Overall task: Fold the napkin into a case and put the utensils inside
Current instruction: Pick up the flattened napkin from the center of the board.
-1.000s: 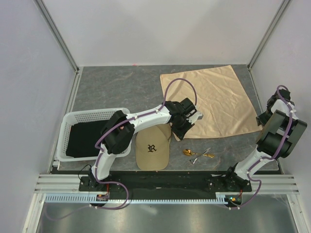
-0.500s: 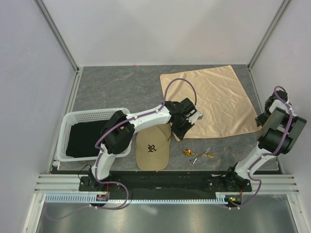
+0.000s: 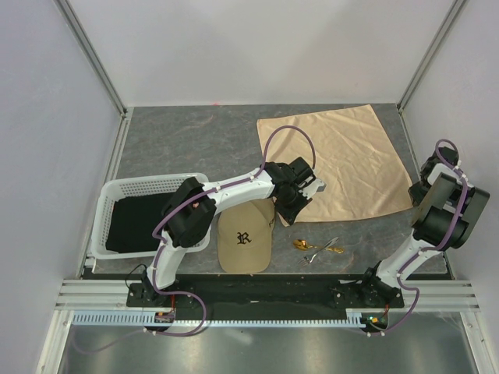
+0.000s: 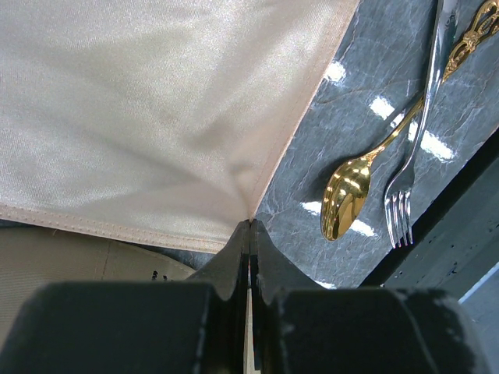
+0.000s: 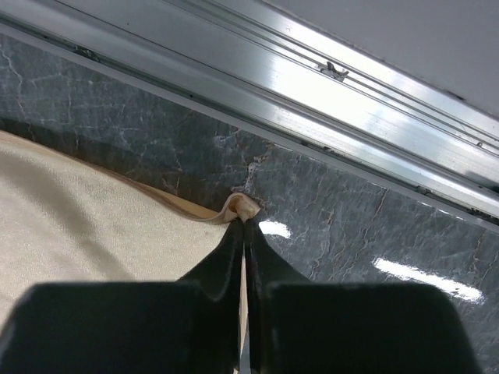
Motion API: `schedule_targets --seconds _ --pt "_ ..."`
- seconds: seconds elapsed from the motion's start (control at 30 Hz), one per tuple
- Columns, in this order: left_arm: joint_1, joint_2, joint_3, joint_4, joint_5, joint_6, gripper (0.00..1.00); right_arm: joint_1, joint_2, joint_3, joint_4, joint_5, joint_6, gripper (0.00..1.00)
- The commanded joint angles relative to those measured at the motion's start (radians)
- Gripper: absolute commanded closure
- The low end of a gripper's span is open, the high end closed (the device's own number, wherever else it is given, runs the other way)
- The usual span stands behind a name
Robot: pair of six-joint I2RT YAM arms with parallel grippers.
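The peach-orange napkin [image 3: 339, 164] lies spread flat on the dark table, right of centre. My left gripper [image 3: 291, 207] is shut on its near-left corner [image 4: 251, 212]. My right gripper [image 3: 415, 192] is shut on the near-right corner [image 5: 243, 209], which bunches up at the fingertips. The utensils lie on the table just in front of the napkin: a gold spoon [image 4: 352, 183] and a silver fork [image 4: 413, 148], also seen from above as a small heap [image 3: 318, 248].
A tan baseball cap [image 3: 245, 238] sits under the left arm's wrist. A white basket [image 3: 105, 218] holding a black cloth [image 3: 134, 222] stands at the left. The metal frame rail [image 5: 312, 86] runs close past the right gripper.
The right gripper has closed on the napkin's near-right corner. The left arm has stayed put with its corner pinched.
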Motion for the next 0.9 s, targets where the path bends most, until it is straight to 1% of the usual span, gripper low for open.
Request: schedule_targets --seconds 0.0,0.13,0.2,0.23,0.3,0.33,0.4,0.43,0.47,0.5,0.67,0.73,0.87 --pt "0.003 -0.022 -0.006 -0.007 -0.002 -0.025 0.98 -0.011 -0.017 -0.031 0.03 0.033 0.0 1.0" --pt "0.003 -0.014 -0.017 -0.003 -0.034 -0.019 0.98 0.002 -0.081 0.014 -0.033 0.048 -0.003 1.0" --pt "0.003 -0.014 -0.018 0.002 -0.051 -0.018 0.94 0.005 -0.097 0.032 -0.07 0.047 0.001 1.0" --pt "0.003 -0.021 -0.023 0.003 -0.076 -0.019 0.86 0.005 -0.107 0.035 -0.088 0.046 0.0 1.0" --pt "0.002 -0.037 -0.047 0.019 -0.102 -0.022 0.77 0.005 -0.115 0.038 -0.095 0.043 -0.009 1.0" --pt "0.0 -0.061 -0.063 0.032 -0.12 -0.024 0.71 0.006 -0.12 0.037 -0.099 0.036 -0.011 1.0" --pt "-0.001 -0.083 -0.103 0.068 -0.131 -0.022 0.68 0.006 -0.121 0.031 -0.105 0.03 -0.016 1.0" --pt "-0.005 -0.091 -0.112 0.075 -0.146 -0.019 0.64 0.006 -0.121 0.029 -0.105 0.024 -0.014 1.0" --pt "-0.008 -0.101 -0.12 0.082 -0.157 -0.015 0.54 0.006 -0.121 0.028 -0.104 0.016 -0.016 1.0" --pt "-0.014 -0.103 -0.129 0.091 -0.171 -0.006 0.51 0.006 -0.121 0.029 -0.104 0.014 -0.017 1.0" --pt "-0.034 -0.107 -0.15 0.108 -0.217 0.018 0.46 0.006 -0.118 0.057 -0.115 -0.003 -0.031 1.0" --pt "-0.041 -0.117 -0.176 0.137 -0.228 0.028 0.46 0.006 -0.112 0.068 -0.121 -0.004 -0.037 1.0" --pt "-0.06 -0.118 -0.18 0.158 -0.24 0.041 0.47 0.006 -0.112 0.08 -0.124 -0.006 -0.046 1.0"
